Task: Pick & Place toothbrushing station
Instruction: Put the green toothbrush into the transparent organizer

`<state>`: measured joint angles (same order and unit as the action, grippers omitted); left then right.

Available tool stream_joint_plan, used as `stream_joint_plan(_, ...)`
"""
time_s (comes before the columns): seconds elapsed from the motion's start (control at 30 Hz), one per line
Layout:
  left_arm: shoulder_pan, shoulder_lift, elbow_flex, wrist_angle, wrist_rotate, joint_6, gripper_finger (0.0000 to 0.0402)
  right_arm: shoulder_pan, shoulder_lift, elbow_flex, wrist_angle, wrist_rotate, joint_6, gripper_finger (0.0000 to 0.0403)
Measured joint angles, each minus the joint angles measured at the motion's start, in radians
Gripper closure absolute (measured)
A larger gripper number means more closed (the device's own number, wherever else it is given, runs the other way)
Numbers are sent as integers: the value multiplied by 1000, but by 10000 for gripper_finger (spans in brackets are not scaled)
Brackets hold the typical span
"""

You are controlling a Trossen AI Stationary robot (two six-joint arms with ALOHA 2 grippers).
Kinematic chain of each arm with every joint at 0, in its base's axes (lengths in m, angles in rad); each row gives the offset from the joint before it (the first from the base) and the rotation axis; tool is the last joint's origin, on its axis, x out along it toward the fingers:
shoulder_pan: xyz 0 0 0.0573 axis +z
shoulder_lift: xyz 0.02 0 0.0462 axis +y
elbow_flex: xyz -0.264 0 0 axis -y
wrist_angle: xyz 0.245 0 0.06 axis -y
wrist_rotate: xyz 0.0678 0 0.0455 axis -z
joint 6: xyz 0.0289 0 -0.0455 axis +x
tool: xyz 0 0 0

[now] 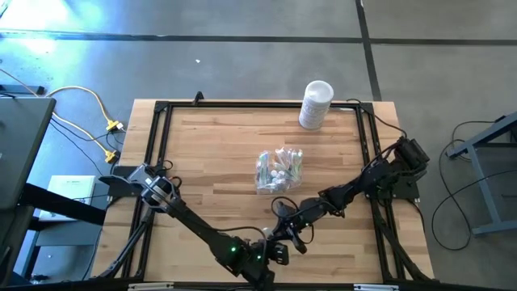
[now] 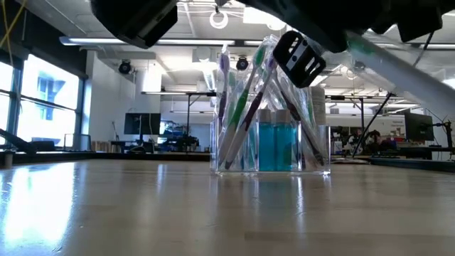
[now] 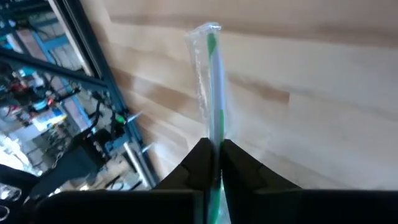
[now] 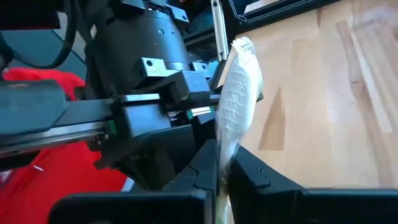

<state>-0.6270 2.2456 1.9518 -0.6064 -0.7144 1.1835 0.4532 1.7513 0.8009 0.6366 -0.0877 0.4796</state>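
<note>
The clear plastic cup (image 1: 279, 168) stands upright on its base mid-table, full of pale green, pink and white-blue toothbrushes and teal tubes (image 2: 277, 146). My two grippers meet near the table's near edge. My left gripper (image 1: 275, 252) is shut on a green toothbrush in a clear wrapper (image 3: 211, 81). My right gripper (image 1: 284, 234) is shut on a crinkled clear wrapper (image 4: 237, 93) right beside the left gripper (image 4: 180, 93). Whether that is the same brush I cannot tell. A pale wrapped brush (image 2: 398, 67) shows above the table in the low view. My left gripper pinches the wrapped green toothbrush between its two fingers, on the shaft (image 3: 216, 134). The brush runs straight out along the fingers to its free wrapper end (image 3: 208, 31). It is clear of the table. My right gripper pinches the clear wrapper between its two fingers at the wrapper's lower part (image 4: 225, 152). The crinkled wrapper stands out past the fingertips to its free end (image 4: 242, 45), close beside the left gripper. It is clear of the table.
A white cylindrical canister (image 1: 316, 103) stands at the table's far edge, right of the middle. A black frame (image 1: 161, 137) runs round the table top. Bare wood lies between the cup and the grippers and to the cup's left.
</note>
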Motion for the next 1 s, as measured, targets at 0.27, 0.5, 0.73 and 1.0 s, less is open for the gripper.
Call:
stream_joint_plan(0.27, -2, 2, 0, 19, -138, 4, 287, -16, -83, -3, -177, -4, -118, 395)
stream_joint_plan(0.5, -22, -6, 1, 17, -321, 1, 209, 9, -241, -4, -446, 212, -213, 396)
stream_joint_plan(0.73, -47, -77, 2, -195, -284, -509, 192, 60, -399, -5, -660, 612, -329, 397)
stream_joint_plan(1.0, 14, -212, 2, -542, 180, -1149, 192, 20, -618, -15, -702, 708, -506, 395)
